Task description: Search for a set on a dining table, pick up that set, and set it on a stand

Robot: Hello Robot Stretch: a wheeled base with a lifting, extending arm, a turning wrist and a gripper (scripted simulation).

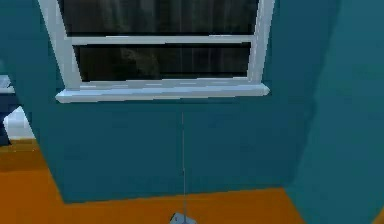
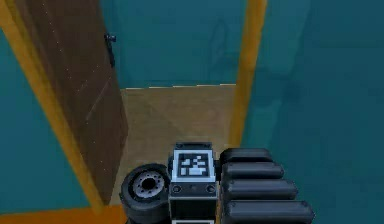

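Facing the window (image 1: 165,45), I judged the set probably light and fragile, best gripped mid-body. I could not tell the state of the gripper (image 2: 147,188).

**Soft, even light indoors; window panes dark**

In the forward view the window (image 1: 160,40) has black panes, and its white frame and sill (image 1: 160,91) are the brightest parts. The teal wall (image 1: 150,140) below is lit evenly, with no glare, and lightens toward the view's right. The orange floor (image 1: 30,165) is moderately bright.

In the arm side view the tan floor (image 2: 180,110) past the doorway is the lightest area. The brown door (image 2: 75,80) is dim on its face, and the teal walls on either side lie in shade. The orange door frame (image 2: 245,70) leans at both sides, which is only distortion in the picture. The white marker square (image 2: 193,165) stands out bright against dark parts.
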